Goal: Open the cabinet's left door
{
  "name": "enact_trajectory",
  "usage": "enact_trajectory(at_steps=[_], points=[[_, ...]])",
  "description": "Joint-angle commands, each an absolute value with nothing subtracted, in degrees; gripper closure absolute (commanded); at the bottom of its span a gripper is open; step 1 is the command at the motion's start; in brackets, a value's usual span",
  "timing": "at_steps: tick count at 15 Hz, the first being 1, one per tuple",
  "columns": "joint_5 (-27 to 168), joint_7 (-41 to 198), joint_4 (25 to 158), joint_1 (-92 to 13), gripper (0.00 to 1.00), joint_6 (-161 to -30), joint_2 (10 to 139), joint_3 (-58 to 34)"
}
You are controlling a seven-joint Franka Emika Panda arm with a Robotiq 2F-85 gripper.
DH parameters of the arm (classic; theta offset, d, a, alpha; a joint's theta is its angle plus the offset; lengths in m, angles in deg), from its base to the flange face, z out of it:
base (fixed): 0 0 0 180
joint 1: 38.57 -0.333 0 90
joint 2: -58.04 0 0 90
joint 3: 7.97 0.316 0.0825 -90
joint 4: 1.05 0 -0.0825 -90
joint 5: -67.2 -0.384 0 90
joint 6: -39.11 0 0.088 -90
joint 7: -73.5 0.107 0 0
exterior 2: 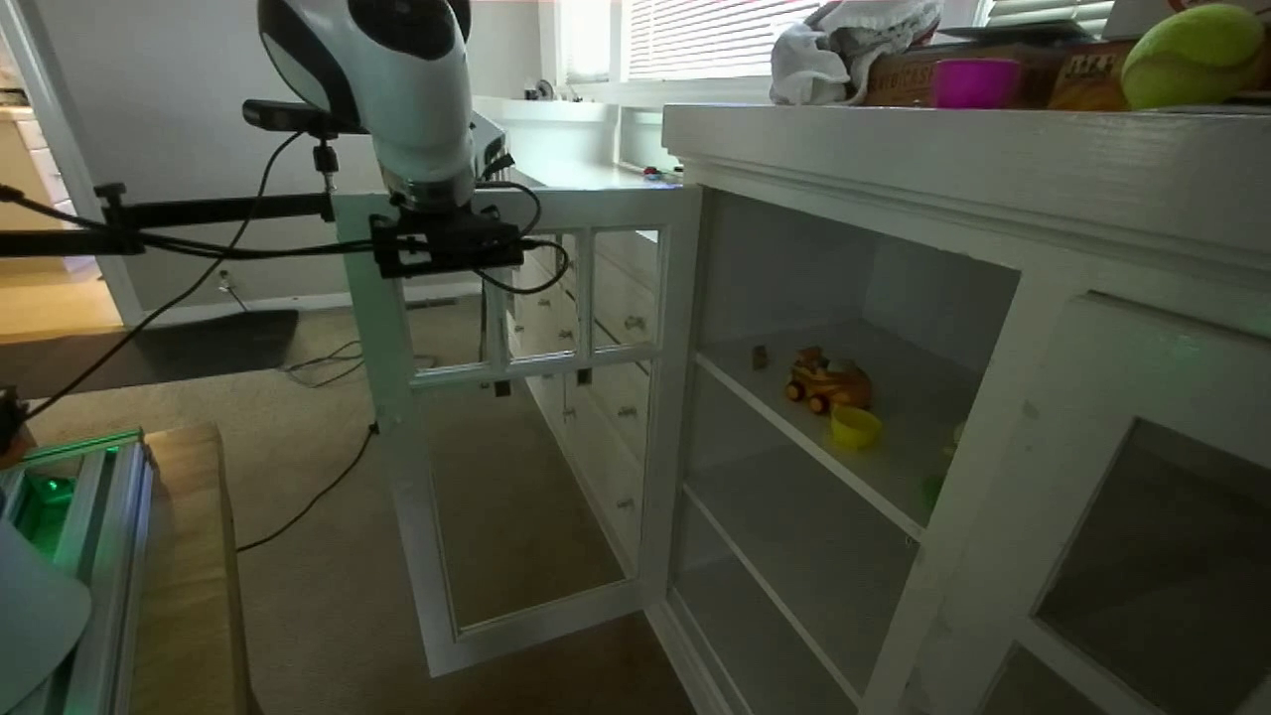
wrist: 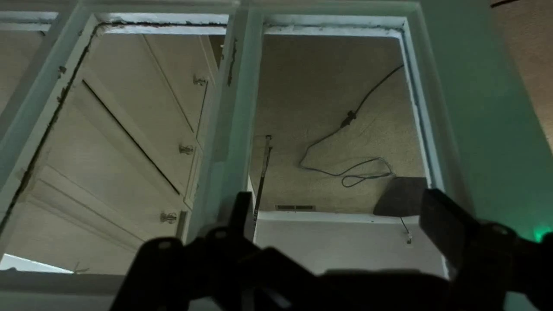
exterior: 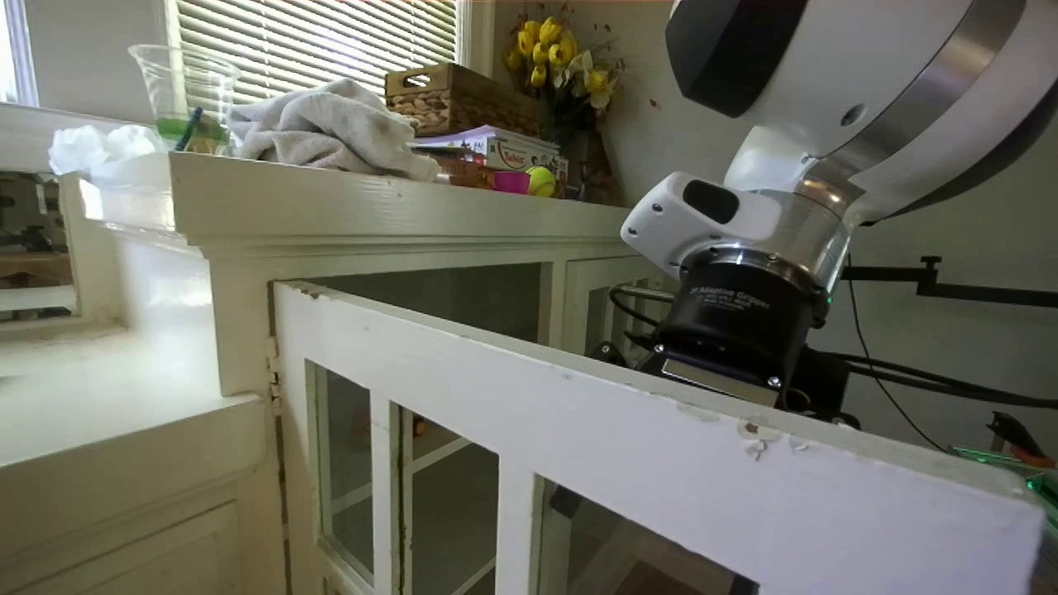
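The cabinet's left door (exterior: 579,397) is a white frame with glass panes. It stands swung wide out from the white cabinet (exterior: 413,215) in both exterior views (exterior 2: 387,447). My gripper (exterior 2: 452,243) is on the door's inner side, near its upper part. In an exterior view the gripper's black body (exterior: 731,330) shows above the door's top edge, its fingers hidden behind the door. In the wrist view the gripper (wrist: 339,205) has its fingers wide apart with nothing between them. They are in front of a pane of the door (wrist: 484,129); whether they touch it I cannot tell.
The open cabinet has shelves (exterior 2: 809,447) with an orange toy (exterior 2: 829,382) and a yellow cup (exterior 2: 854,427). The right door (exterior 2: 1072,497) is shut. A towel (exterior: 331,128), a basket (exterior: 463,99) and a tennis ball (exterior: 541,181) are on top. A wooden table (exterior 2: 189,566) stands nearby.
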State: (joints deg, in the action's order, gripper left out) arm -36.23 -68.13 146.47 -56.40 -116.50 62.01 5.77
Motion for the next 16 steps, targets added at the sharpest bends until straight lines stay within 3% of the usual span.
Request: enact_trajectory(at_steps=[1, 12, 13, 16], points=[[-37.6, -67.8, 145.6, -56.9, 0.00, -125.6, 63.1, 5.8], [-37.3, -61.7, 143.5, -55.4, 0.00, -155.3, 63.1, 3.3], [-30.0, -52.5, 145.9, -55.2, 0.00, -157.3, 62.4, 4.1], [-43.3, -62.2, 143.8, -54.9, 0.00, -163.2, 62.6, 4.2]])
